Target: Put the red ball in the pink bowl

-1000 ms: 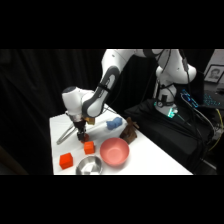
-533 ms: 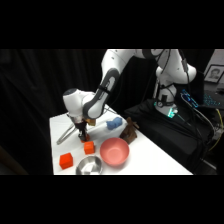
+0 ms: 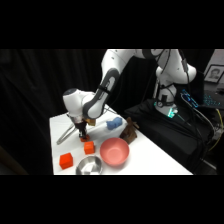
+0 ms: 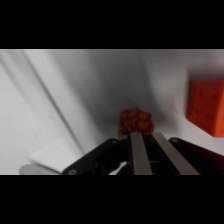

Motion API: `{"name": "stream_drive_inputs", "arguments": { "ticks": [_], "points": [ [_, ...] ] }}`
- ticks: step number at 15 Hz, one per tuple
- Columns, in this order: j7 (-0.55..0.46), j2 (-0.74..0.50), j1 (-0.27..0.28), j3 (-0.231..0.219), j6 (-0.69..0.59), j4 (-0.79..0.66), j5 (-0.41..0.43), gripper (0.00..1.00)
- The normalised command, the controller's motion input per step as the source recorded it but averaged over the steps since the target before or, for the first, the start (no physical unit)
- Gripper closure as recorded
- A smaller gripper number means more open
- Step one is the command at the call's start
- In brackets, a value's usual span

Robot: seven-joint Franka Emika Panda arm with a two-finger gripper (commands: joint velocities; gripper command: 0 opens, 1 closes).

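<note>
**Red ball at the fingertips, bowl still apart**

Orange-red is what fills the middle of your wrist view: the ball (image 4: 135, 121) sits on the white table (image 4: 75, 100) right at the tips of the two fingers (image 4: 138, 152), which rise from the bottom edge close together, almost side by side. Whether they pinch the ball or only stand against it you cannot tell from here; the tips hide the contact.

From the side you see the gripper (image 3: 82, 136) down low at the table (image 3: 150, 155), near its far left part, with the ball hidden under it. Metal tongs (image 3: 65, 134) lie just to its left. A small orange-red block (image 3: 89, 147) sits just in front of the gripper; the same block shows at the right edge of your wrist view. A larger block (image 3: 66, 160) lies near the table's front left edge.

Your pink bowl (image 3: 114, 151) stands right of the small block, apart from the gripper, with nothing in it. The steel bowl (image 3: 89, 165) is just beside it at the front. A blue thing (image 3: 114, 123) and a brown thing (image 3: 130, 131) sit behind the pink bowl.
</note>
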Motion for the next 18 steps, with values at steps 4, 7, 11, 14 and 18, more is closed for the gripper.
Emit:
{"name": "stream_drive_inputs", "arguments": {
  "ticks": [4, 7, 11, 14, 18],
  "points": [
    [0.01, -0.33, 0.08, -0.065, -0.1, -0.2, 0.017, 0.98],
    [0.02, -0.43, 0.096, -0.074, -0.16, -0.26, -0.021, 0.98],
    [0.02, -0.43, 0.095, -0.066, -0.2, -0.28, -0.057, 0.98],
    [0.01, -0.48, 0.1, -0.043, -0.19, -0.32, -0.092, 0.98],
    [0.0, -0.53, 0.102, -0.011, -0.14, -0.39, -0.122, 0.98]
  ]
}}
